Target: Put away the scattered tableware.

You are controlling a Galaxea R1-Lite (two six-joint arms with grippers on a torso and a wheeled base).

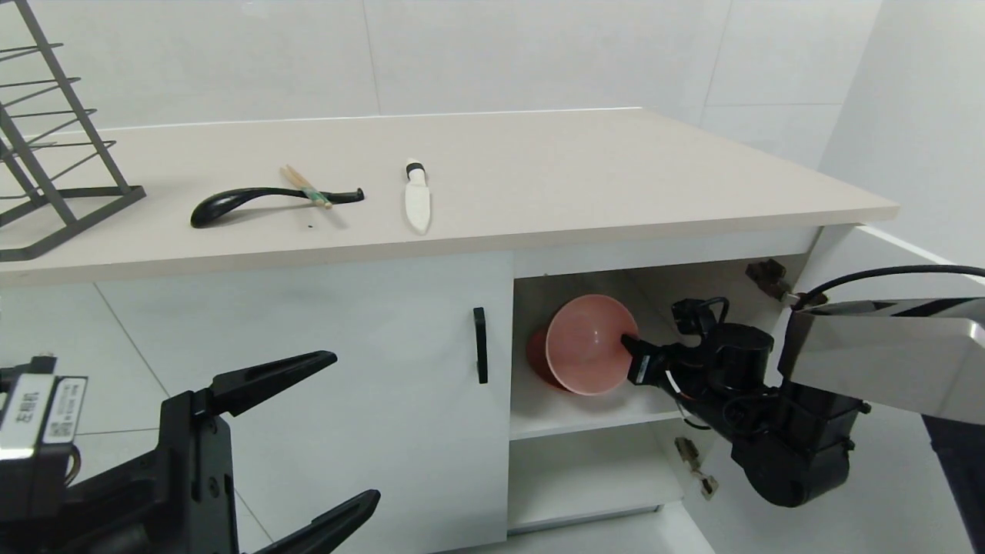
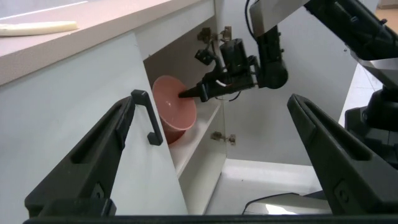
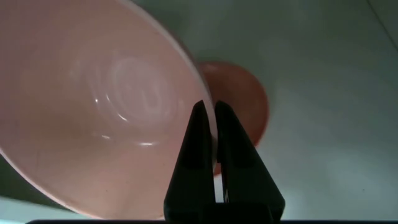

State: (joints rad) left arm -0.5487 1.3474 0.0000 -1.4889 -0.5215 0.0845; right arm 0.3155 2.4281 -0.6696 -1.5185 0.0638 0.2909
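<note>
A pink bowl (image 1: 585, 342) (image 2: 174, 109) (image 3: 106, 93) stands tilted on its side on the upper shelf (image 1: 573, 415) of the open cabinet, its mouth facing outward. My right gripper (image 1: 629, 346) (image 2: 186, 94) (image 3: 209, 112) is shut on the bowl's rim. A darker red round dish (image 1: 536, 360) (image 3: 242, 102) sits just behind the bowl. On the countertop (image 1: 585, 169) lie a black spoon (image 1: 231, 201), a pair of chopsticks (image 1: 306, 187) across its handle, and a white knife (image 1: 416, 198) (image 2: 37, 27). My left gripper (image 1: 355, 427) (image 2: 211, 102) is open, low in front of the closed cabinet door.
A grey wire dish rack (image 1: 46, 154) stands at the counter's far left. The closed left door carries a black handle (image 1: 480, 345) (image 2: 149, 118). The right door (image 1: 908, 254) is swung open beside my right arm. A lower shelf (image 1: 592, 477) lies beneath the bowl's shelf.
</note>
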